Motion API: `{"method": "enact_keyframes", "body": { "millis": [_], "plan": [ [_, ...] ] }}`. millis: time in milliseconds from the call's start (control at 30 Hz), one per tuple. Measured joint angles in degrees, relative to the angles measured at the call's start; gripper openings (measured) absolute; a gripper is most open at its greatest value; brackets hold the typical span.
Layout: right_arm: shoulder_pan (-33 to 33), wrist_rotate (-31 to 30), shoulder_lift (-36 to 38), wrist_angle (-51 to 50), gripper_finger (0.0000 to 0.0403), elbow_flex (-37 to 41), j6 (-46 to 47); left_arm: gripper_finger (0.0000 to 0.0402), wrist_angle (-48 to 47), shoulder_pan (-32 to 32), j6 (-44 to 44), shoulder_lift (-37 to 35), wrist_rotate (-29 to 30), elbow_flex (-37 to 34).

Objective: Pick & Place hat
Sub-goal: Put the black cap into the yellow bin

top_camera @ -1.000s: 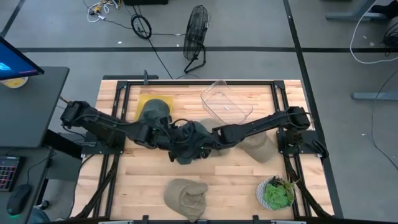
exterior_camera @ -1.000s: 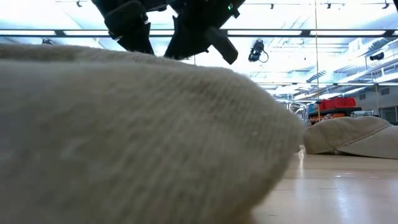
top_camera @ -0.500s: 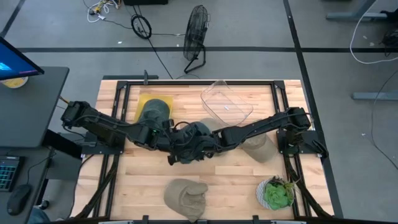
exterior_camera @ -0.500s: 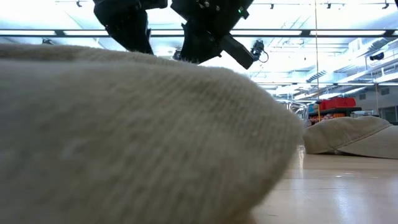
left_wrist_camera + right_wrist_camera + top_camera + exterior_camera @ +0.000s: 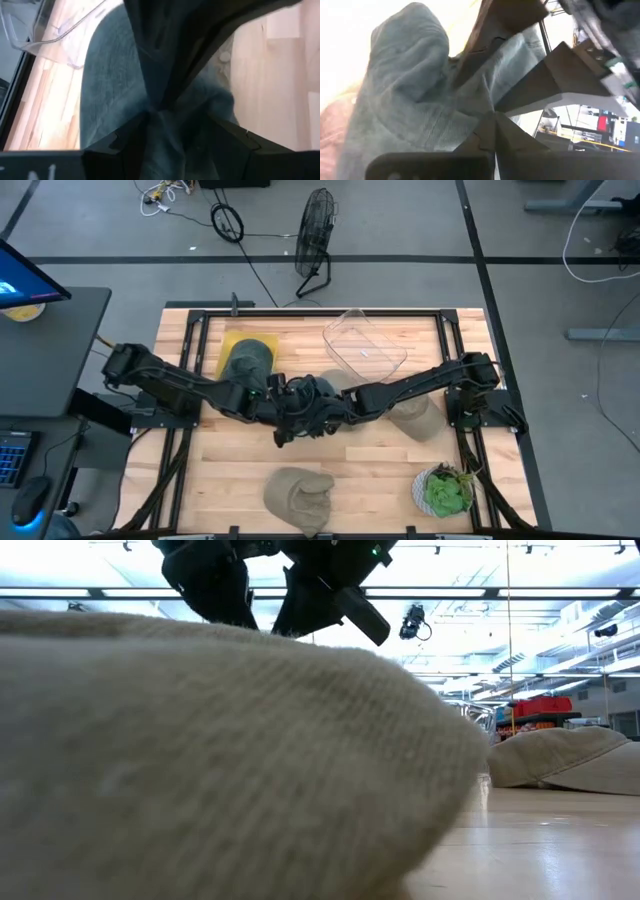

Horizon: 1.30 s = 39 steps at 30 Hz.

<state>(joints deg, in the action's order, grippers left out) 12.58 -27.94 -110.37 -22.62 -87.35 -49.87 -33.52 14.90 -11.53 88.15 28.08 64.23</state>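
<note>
A dark grey-blue hat [image 5: 306, 394] hangs bunched between my two grippers over the middle of the table. My left gripper [image 5: 284, 404] is part open around it from the left, and my right gripper [image 5: 326, 408] is shut on it from the right. The cloth fills the left wrist view [image 5: 112, 85] and the right wrist view [image 5: 405, 75]. In the low view both grippers show at the top, the left [image 5: 208, 580] and the right [image 5: 330, 585], behind a beige hat [image 5: 200, 760] that hides the table below them. My left gripper has a gathered fold of the hat's cloth [image 5: 159, 114] between its two part-open fingers; the cloth bunches into creases there. The hat is up off the table. My right gripper pinches another part of the same hat's cloth [image 5: 485, 111] between its two fingers, opposite my left gripper. The hat's crown bulges beyond the fingers.
A green hat [image 5: 248, 360] lies on a yellow sheet at the far left. A clear plastic bin [image 5: 365, 345] stands at the far middle. A beige hat [image 5: 412, 416] lies on the right, another [image 5: 300, 494] at the near edge, and a potted plant [image 5: 446, 490] at the near right.
The right gripper has stayed shut on the grey-blue hat over the table's middle, and the left has stayed part open around it. The hat has drawn up from a wider hanging bundle into a tighter bunch. The right gripper has barely moved.
</note>
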Motion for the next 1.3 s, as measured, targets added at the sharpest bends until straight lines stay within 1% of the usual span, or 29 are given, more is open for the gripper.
{"method": "enact_keyframes", "body": {
  "millis": [267, 400, 467, 533, 667, 700, 733, 867, 967, 1067, 1133, 1300],
  "plan": [
    [1.1, -0.3, 0.0, 0.0, 0.0, 0.0, 0.9, 0.0195, -0.8, -0.5, 0.9, 0.4, 4.9, 0.0],
    [2.0, 0.7, 0.1, 0.6, 0.0, -0.1, 2.8, 0.0175, -1.7, -1.1, 0.2, 0.5, 5.4, -0.1],
    [2.3, 1.3, 0.1, 0.6, 0.0, -0.2, 2.6, 0.0153, -1.2, -1.1, 0.2, 0.5, 4.9, -0.1],
    [2.6, 2.4, 0.1, 0.6, 0.0, -0.2, 2.2, 0.012, -1.4, -1.1, -0.1, 0.5, 4.4, -0.1],
    [3.0, 2.4, 0.1, 0.6, 0.0, -0.2, 2.4, 0.0033, -1.2, -1.0, -0.3, 0.5, 2.3, -0.1],
    [3.0, 2.4, 0.1, 0.4, 0.0, -0.2, 2.7, 0.0018, -1.2, -1.0, -0.6, 0.5, 2.0, -0.1],
    [3.0, 2.4, 0.1, 0.1, 0.0, -0.2, 3.3, 0.0013, -1.2, -1.0, -1.3, 0.5, 2.0, -0.1],
    [2.5, 1.9, 0.1, -1.5, 0.0, -0.2, 6.9, 0.0013, -2.3, -0.7, -3.4, 0.5, 1.9, 0.0],
    [2.2, -1.5, 0.0, -2.0, 0.0008, -0.2, 10.7, 0.0008, -4.8, -0.6, -5.6, 0.3, 3.9, 0.0],
    [2.2, -5.0, 0.0, -3.7, 0.0032, -0.2, 13.0, 0.0007, -9.4, -0.6, -9.9, -0.7, 9.8, 0.0],
    [2.2, -6.1, 0.0, -4.9, 0.0053, -0.2, 15.0, 0.0009, -13.9, -0.7, -13.3, -2.1, 12.5, 1.0],
    [2.2, -5.8, 0.0, -7.0, 0.0105, -0.2, 23.9, 0.0008, -28.3, -0.9, -24.6, -6.9, 16.6, 8.3]
  ]
}}
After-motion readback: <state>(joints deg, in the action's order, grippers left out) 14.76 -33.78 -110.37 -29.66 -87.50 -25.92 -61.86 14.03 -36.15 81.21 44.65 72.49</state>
